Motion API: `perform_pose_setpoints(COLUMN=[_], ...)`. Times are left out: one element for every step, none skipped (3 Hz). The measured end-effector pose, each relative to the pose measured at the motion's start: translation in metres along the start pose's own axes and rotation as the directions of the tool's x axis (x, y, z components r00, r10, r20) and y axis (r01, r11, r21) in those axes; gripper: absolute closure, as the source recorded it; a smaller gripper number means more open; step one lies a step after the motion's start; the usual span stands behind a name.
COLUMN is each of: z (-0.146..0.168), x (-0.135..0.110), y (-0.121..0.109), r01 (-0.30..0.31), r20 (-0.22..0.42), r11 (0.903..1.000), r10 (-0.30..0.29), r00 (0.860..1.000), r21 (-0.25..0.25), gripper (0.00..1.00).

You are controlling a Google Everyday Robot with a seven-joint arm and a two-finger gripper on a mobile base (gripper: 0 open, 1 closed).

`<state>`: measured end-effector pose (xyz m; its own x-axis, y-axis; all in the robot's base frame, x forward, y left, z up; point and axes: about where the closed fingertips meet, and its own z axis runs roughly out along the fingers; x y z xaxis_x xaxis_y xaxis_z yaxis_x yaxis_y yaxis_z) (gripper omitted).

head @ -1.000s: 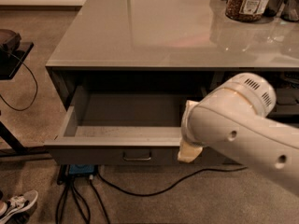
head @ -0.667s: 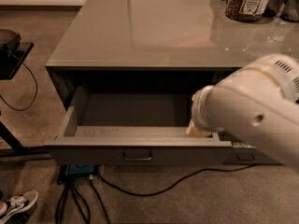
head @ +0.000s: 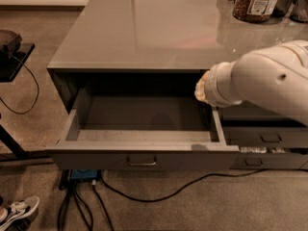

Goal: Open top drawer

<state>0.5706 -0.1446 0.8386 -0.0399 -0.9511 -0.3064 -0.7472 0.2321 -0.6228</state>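
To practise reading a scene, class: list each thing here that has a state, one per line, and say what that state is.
top drawer: pulled open, tray empty.
drawer handle: free, nothing gripping it.
gripper: raised over the drawer's right rear corner, clear of the handle.
jar: upright on the countertop, filled with brown contents.
narrower drawer: appears slightly open.
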Motion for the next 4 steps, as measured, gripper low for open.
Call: perform_pose_setpoints(z=[0.043,0.095,0.133,0.164], x=[0.010,0.023,0.029,0.036], y=[-0.016,-0.010,0.019,0.054], r01=[0.001,0.009,0.027,0.043], r20=[0.033,0.052,0.049,0.028], r11=[0.9996,0.9947,0.9809,0.9578], r10=[-0.001,-0.003,-0.018,-0.036], r00=[0.999,0.999,0.999,0.999], r21=[-0.028,-0.102,-0.193,-0.284], gripper=[1.00,1.00,1.00,1.00])
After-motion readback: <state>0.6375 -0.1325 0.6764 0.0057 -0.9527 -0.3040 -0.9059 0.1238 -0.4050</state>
